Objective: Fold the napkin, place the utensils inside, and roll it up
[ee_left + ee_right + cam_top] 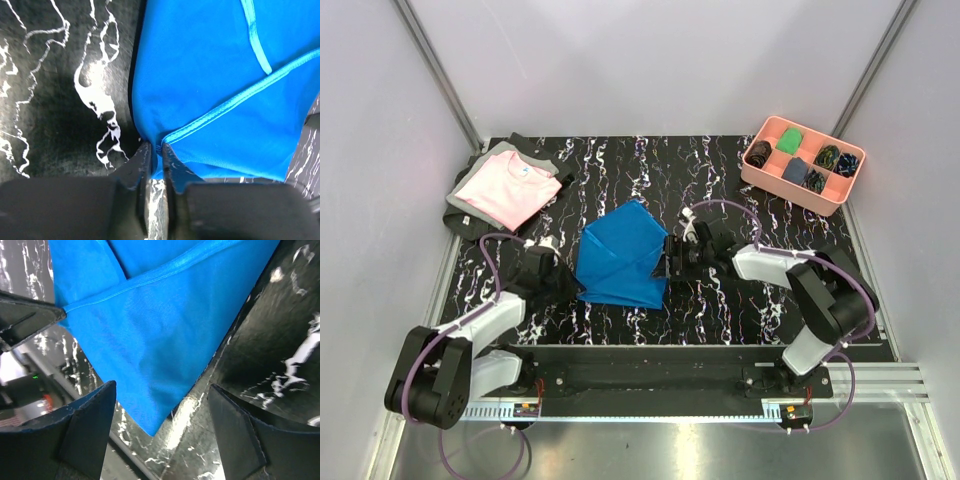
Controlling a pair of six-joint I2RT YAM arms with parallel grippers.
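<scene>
Nearest me overhead are the arm bases [495,372]; beyond them the napkin [620,258] lies partly folded on the table [720,180], left gripper [570,280] at its left edge, right gripper [669,262] at its right. Left wrist view: jaws pinched on the napkin's hem. Right wrist view: jaws wide apart, a napkin corner lying between them, ungripped. I judge the fold is in hand; next I'd move the right, still open, left over the napkin, and let go with the left before closing the right.
</scene>
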